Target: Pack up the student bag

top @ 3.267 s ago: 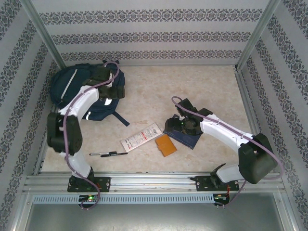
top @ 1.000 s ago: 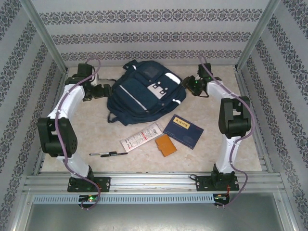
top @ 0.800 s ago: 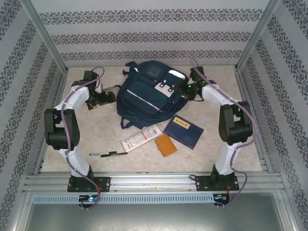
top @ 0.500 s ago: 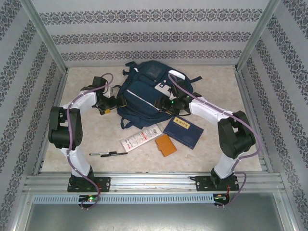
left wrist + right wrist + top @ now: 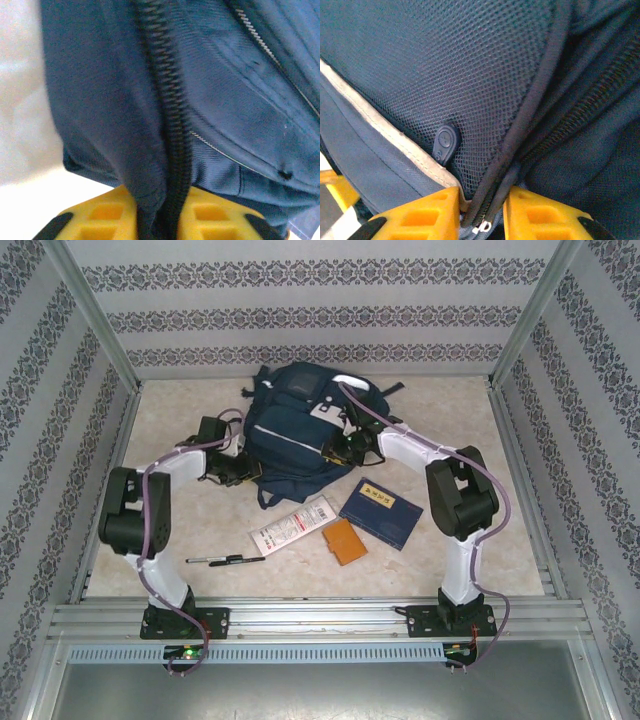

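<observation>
The student bag, a big navy backpack with white patches, lies at the back middle of the table. My left gripper is at its lower left edge. In the left wrist view its yellow fingers are shut on a fold of the student bag that carries a dark zip. My right gripper is at the bag's right side. Its yellow fingers pinch the zip edge beside a mesh pocket of the student bag, with a silver zip pull showing between them.
In front of the bag lie a flat navy booklet, an orange card-like item, a white printed packet and a black pen. Patterned walls and metal posts close in the table on three sides.
The bag came from the back left corner to the back middle. Both grippers closed in from its outer sides onto its lower left and right edges.
</observation>
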